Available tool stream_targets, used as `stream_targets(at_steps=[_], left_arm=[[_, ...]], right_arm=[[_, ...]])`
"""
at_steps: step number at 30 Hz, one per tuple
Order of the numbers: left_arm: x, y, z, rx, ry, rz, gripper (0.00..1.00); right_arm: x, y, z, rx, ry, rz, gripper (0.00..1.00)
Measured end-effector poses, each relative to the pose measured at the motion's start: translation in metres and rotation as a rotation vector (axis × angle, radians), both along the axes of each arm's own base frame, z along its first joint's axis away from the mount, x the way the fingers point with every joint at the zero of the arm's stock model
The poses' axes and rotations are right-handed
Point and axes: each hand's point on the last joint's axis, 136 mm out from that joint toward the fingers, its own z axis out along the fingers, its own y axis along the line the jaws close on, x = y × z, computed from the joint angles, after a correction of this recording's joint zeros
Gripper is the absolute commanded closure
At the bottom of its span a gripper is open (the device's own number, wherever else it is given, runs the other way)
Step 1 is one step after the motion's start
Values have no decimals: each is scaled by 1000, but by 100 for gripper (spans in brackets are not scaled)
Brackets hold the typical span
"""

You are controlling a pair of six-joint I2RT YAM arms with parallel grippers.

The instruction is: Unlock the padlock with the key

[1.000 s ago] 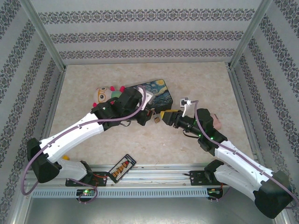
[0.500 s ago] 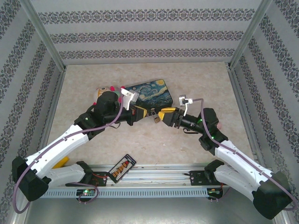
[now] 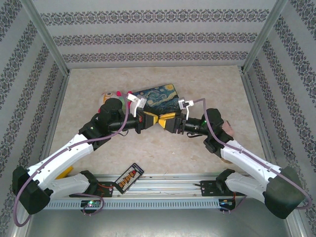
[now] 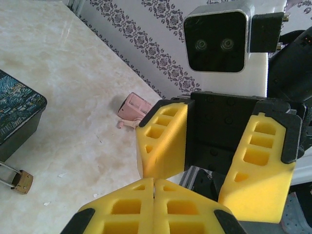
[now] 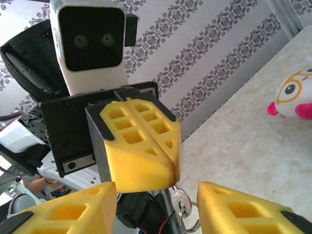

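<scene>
Meeting tip to tip just in front of the painted box (image 3: 160, 96), your two claws face each other above the worktop (image 3: 163, 148). Your left claw (image 5: 168, 170) is closed, its yellow pads pressed flat together. The key (image 5: 179, 199) hangs from their tip with a ring below it. How much of the key sits between the pads is hidden, and the ring is small and hard to make out. Your right claw (image 5: 157, 192) stands open, with one finger to each side of that tip, and grips nothing you can see. The padlock (image 4: 22, 180) lies on the worktop just beside the box's corner, apart from both claws. Its shackle runs off the edge of the left wrist view, so you cannot tell whether it is latched. A pink toy (image 4: 132, 109) lies to the right of the box, partly hidden behind a finger of the right claw. A plush toy (image 5: 298, 92) at the box's left end is cropped by the frame.
</scene>
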Motion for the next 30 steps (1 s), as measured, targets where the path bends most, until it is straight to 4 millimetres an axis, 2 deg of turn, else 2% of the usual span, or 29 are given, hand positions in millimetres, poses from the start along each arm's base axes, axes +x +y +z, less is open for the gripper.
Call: stream_targets(at_steps=[5,21,30], left_arm=[[1,0,0,-30,8,-5,100],[5,2,10,-99,4,1,100],[3,1,13,-121,8,-12,100]], right_arm=[[0,1,0,3,-5,9,61],[0,5,-2,7,-5,37,69],[0,5,-2,13,13,44,84]])
